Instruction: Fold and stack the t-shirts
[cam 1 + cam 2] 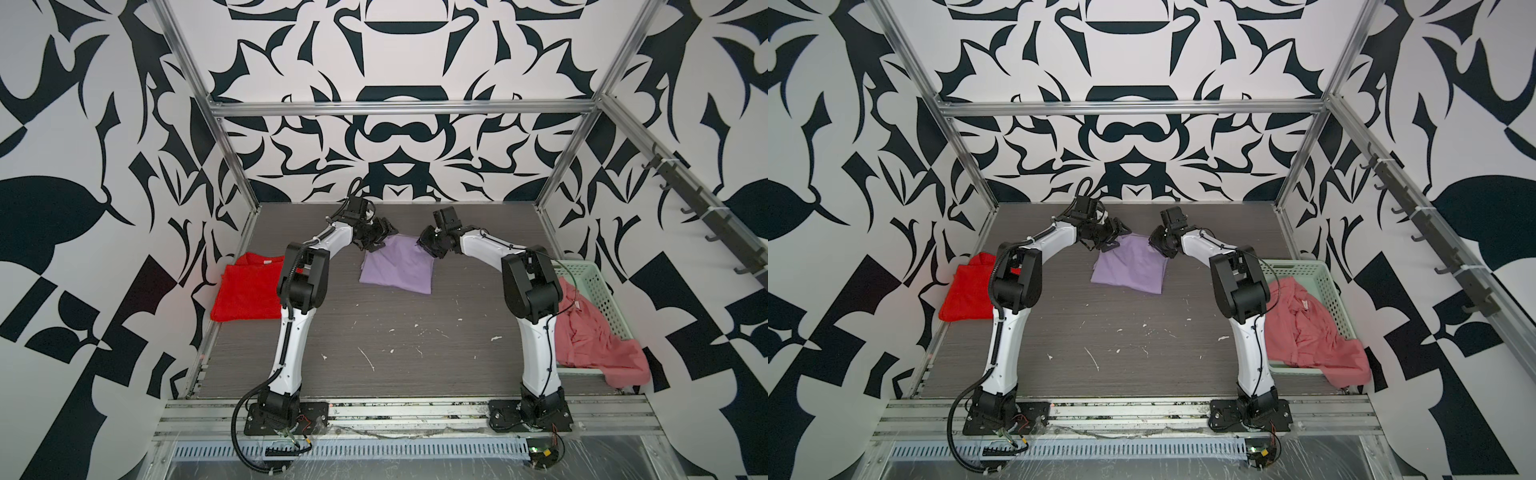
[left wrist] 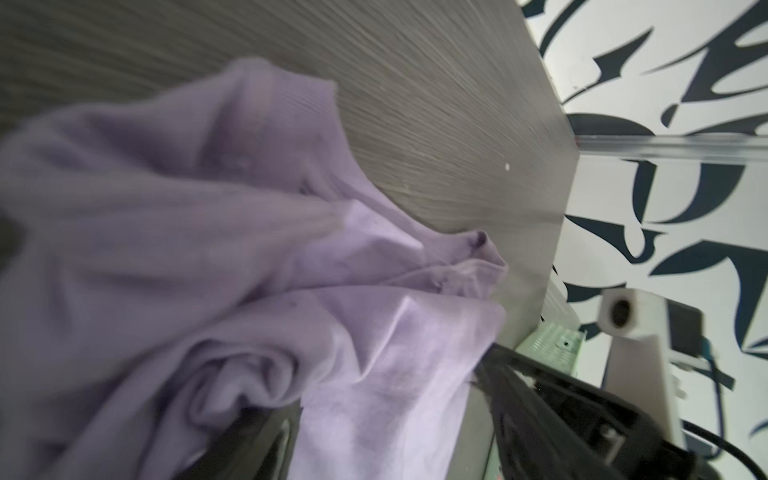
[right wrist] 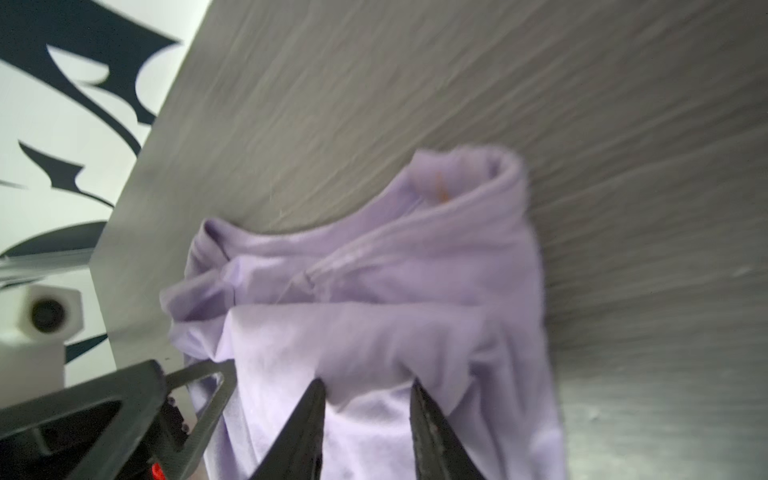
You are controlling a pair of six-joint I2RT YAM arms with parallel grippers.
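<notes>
Right gripper (image 3: 368, 384) pinching lilac t-shirt (image 1: 397, 268), left gripper (image 1: 376, 244) spread open at its corner

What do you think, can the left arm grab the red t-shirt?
Probably yes: the red t-shirt lies uncovered beside the left arm, and the left gripper stands open at the lilac t-shirt.

Lilac t-shirt (image 1: 397, 270): plain light purple, far centre. Red t-shirt (image 1: 245, 293): plain bright red, left. Salmon pink t-shirt (image 1: 590, 332): plain, right. Basket (image 1: 598, 291): pale green, perforated grid, right. Table (image 1: 374, 357): grey wood-grain, white flecks near the middle. Walls (image 1: 83, 166): white with bold black abstract shapes. Arms (image 1: 286, 345): white links, black joints.
</notes>
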